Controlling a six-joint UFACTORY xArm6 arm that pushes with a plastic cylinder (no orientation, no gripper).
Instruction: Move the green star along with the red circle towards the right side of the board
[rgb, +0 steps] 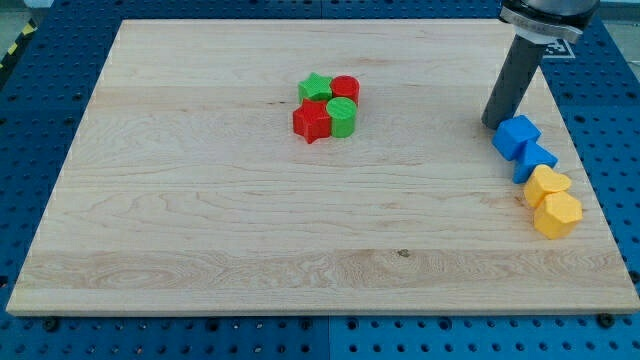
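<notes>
The green star (315, 87) and the red circle (346, 88) sit side by side near the board's top middle, touching. Just below them lie a red star (312, 121) and a green circle (342, 116), all packed in one cluster. My tip (491, 122) rests on the board far to the right of the cluster, just left of and above a blue block (515, 136).
At the right edge of the wooden board (200, 220) a row runs downward: the blue block, a second blue block (536, 160), a yellow block (548, 184) and a yellow hexagon-like block (557, 214).
</notes>
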